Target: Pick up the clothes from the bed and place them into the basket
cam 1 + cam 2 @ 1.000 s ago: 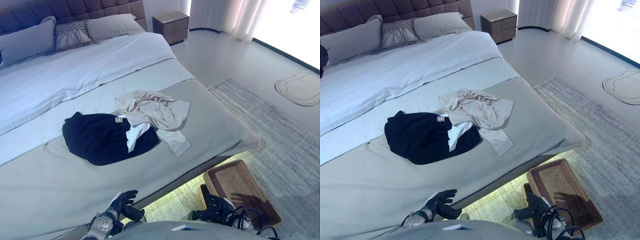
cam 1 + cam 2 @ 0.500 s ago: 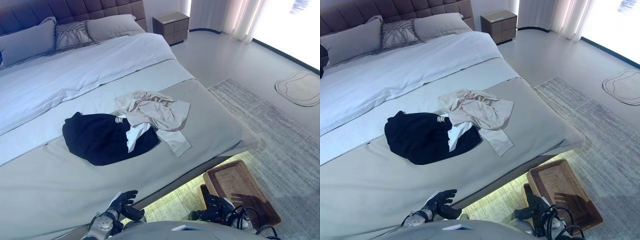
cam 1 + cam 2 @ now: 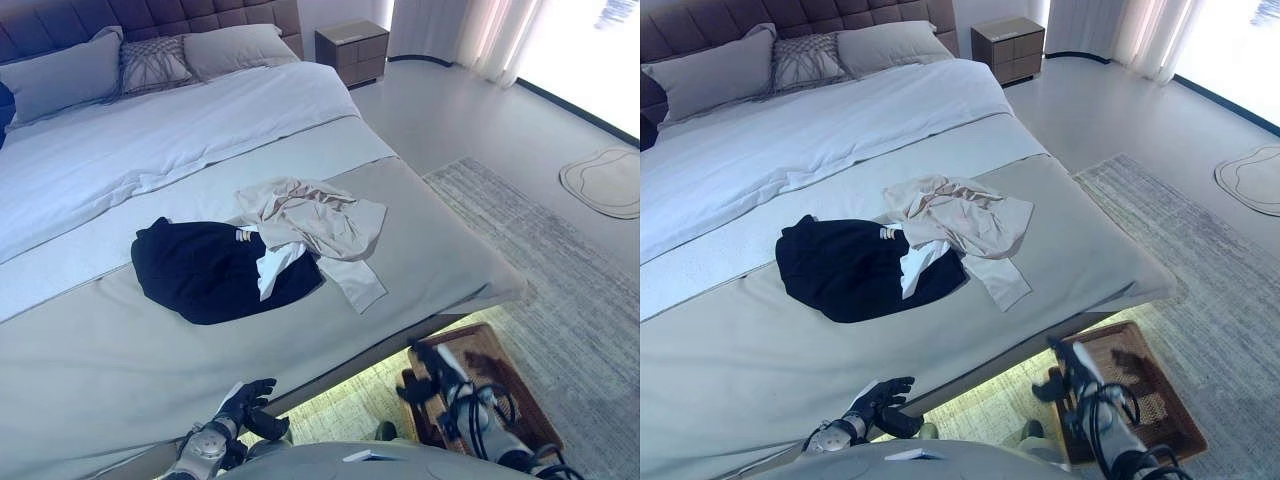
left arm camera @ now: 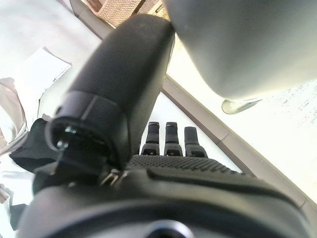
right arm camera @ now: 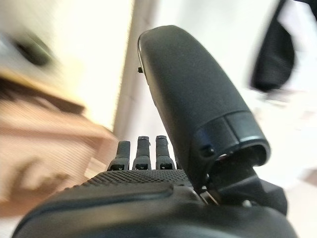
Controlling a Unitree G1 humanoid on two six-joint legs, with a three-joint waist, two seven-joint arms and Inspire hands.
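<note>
Dark navy cloth, the black garment (image 3: 218, 271), lies crumpled at mid-bed in the left eye view, with a beige shirt (image 3: 322, 224) touching it at its 2 o'clock and partly overlapping its edge. Both rest on the grey blanket of the bed (image 3: 120, 360). At 5 o'clock from the clothes, on the rug (image 3: 560, 270) beside the bed's foot corner, stands the wicker basket (image 3: 510, 385), holding no clothes. The right hand (image 3: 432, 362) hangs above the basket's near rim, fingers straight and empty. The left hand (image 3: 245, 402) sits at the bed's near edge, at 6 o'clock from the black garment, fingers loosely spread and holding nothing.

The right eye view shows the same layout; pillows (image 3: 790, 62) lie at the headboard at 11 o'clock and a nightstand (image 3: 1008, 48) at 1 o'clock.

In the left wrist view the left hand's fingers (image 4: 167, 139) extend straight, thumb raised, with the black garment and pale cloth beyond.

In the right wrist view the right hand's fingers (image 5: 141, 151) also extend straight, with blurred wicker past them.
</note>
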